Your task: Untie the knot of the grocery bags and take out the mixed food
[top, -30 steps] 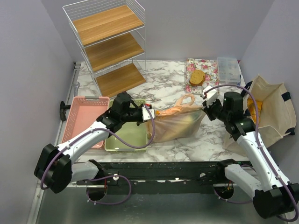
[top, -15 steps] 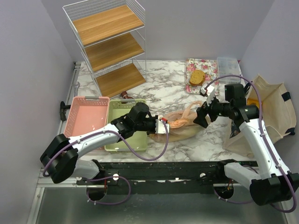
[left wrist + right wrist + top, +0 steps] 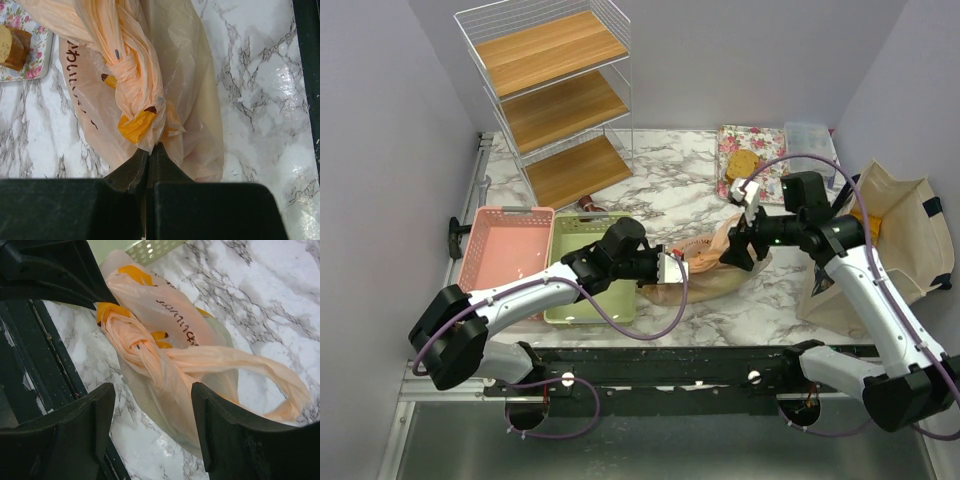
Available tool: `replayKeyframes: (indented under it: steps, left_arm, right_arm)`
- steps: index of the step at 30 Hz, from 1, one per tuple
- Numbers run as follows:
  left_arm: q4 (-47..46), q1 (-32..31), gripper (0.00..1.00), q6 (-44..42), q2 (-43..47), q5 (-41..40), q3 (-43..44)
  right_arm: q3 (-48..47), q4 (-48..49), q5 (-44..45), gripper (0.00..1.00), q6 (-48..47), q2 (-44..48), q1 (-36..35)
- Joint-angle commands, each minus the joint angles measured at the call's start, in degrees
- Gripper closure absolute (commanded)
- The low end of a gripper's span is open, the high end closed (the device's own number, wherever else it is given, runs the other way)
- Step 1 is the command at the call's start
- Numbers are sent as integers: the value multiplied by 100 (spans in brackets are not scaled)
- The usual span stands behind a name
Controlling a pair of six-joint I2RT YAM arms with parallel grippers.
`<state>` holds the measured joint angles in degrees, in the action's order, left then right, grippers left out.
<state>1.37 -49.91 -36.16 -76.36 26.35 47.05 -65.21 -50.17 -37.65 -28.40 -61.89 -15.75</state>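
Observation:
One crinkly tan grocery bag [image 3: 710, 272] with orange print lies bunched on the marble between the two arms. Its handles are twisted into a knot [image 3: 132, 70] that also shows in the right wrist view [image 3: 132, 342]. My left gripper [image 3: 672, 268] is shut, its tips [image 3: 149, 152] pinching the plastic just below the knot. My right gripper [image 3: 732, 250] stands open, and its jaws [image 3: 152, 390] straddle the bag [image 3: 170, 330] beside the twisted handles without closing on them. The mixed food is hidden inside the bag.
A green basket [image 3: 582, 300] and a pink basket [image 3: 505, 250] sit at the left. A wire shelf [image 3: 555, 90] stands at the back. A floral tray [image 3: 765, 140] with a bread slice, a clear box [image 3: 810, 148] and a canvas tote [image 3: 905, 230] are at the right.
The right gripper has let go of the bag's far end, opened and moved left toward the knot. The left gripper has carried its end rightward, so the stretched bag is now bunched.

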Motion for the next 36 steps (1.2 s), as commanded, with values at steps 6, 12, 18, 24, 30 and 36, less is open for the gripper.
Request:
replayKeyframes:
  steps: [6, 12, 18, 24, 30, 36]
  left_arm:
    - [240, -129, 100, -88, 51, -159, 75]
    - [265, -124, 100, 82, 102, -351, 79]
    - [159, 11, 100, 162, 577, -620, -549]
    - [246, 642, 96, 360, 1020, -466, -965]
    - [450, 475, 44, 490, 1642, -160, -460]
    - [200, -300, 36, 490, 1392, -691, 254]
  right_arm:
    - [206, 647, 1387, 36, -109, -496, -797]
    - [568, 288, 1985, 85, -784, -291, -814]
    - [439, 820, 3259, 100, -192, 359, -732]
    - [144, 1218, 3081, 99, 796, 567, -414]
    - [256, 1227, 2068, 99, 1106, 659, -418]
    - [293, 1275, 1905, 99, 1268, 720, -417]
